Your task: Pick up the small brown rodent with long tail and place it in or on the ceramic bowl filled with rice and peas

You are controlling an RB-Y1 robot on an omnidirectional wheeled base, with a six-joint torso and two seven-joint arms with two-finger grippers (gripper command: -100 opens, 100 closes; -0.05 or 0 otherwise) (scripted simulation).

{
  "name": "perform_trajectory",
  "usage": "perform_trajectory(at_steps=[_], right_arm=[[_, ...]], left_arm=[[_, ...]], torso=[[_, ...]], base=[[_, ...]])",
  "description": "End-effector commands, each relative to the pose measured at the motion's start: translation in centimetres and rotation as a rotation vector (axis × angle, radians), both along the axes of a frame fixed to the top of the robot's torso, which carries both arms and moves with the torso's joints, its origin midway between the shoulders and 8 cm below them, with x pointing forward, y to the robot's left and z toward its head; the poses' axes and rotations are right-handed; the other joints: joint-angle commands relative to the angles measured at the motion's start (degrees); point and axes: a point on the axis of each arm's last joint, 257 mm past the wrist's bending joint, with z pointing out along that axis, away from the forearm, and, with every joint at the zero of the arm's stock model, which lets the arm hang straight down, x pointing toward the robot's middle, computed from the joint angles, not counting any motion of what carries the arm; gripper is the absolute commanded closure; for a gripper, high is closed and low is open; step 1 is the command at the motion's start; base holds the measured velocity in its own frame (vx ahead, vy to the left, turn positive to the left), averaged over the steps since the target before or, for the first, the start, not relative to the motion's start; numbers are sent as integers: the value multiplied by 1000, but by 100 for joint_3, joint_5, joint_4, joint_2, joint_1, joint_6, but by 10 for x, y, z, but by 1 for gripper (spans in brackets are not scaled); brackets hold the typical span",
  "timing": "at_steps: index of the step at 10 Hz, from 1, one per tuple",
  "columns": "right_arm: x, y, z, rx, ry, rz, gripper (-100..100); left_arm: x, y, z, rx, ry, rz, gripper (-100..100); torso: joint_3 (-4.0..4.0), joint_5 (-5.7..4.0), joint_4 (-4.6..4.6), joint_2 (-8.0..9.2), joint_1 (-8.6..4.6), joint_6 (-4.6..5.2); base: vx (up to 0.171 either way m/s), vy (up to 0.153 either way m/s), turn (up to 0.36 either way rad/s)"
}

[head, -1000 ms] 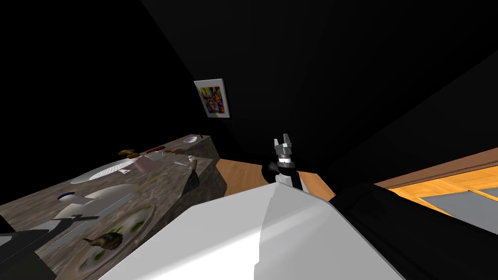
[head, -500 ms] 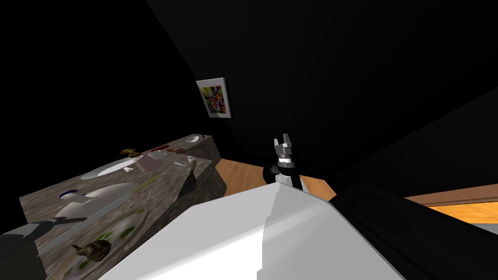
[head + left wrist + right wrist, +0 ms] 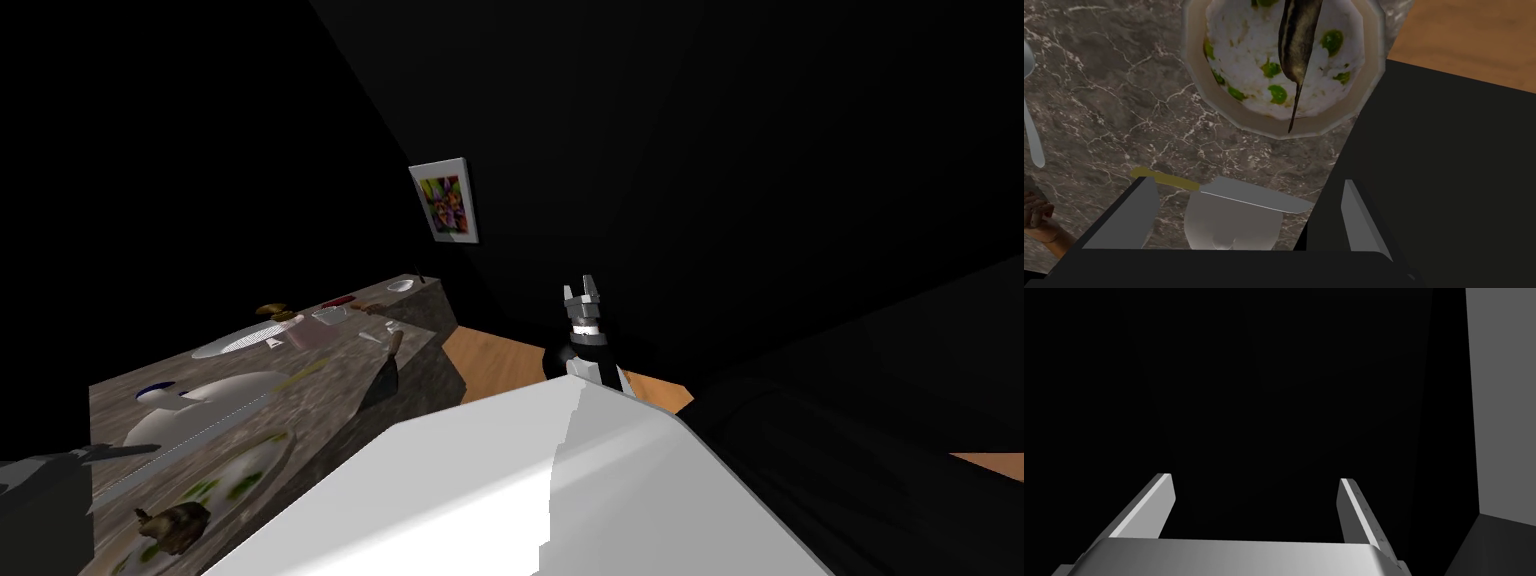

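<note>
Left wrist view, one rodent (image 3: 1297, 45), one bowl (image 3: 1249, 125)

Only real change is the robot swinging its view, so the whole head-camera scene has drifted: the bowl (image 3: 283, 452) with the rodent (image 3: 172, 524) lying in it slid down toward 7 o'clock. The framed picture (image 3: 446, 202) nudged a bit toward 3 o'clock. The lit wooden floor (image 3: 985, 464) out at 4 o'clock shrank from a wide patch to a thin sliver.
</note>
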Motion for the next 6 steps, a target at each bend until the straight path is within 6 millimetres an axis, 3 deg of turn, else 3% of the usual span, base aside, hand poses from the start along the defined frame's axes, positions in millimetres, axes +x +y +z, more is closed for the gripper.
perform_trajectory(at_steps=[1, 6], right_arm=[[0, 0, 0, 0, 0, 0, 0], [0, 0, 0, 0, 0, 0, 0]], left_arm=[[0, 0, 0, 0, 0, 0, 0], [0, 0, 0, 0, 0, 0, 0]], torso=[[0, 0, 0, 0, 0, 0], [12, 6, 5, 19, 20, -1]], base=[[6, -8, -2], [0, 0, 0]])
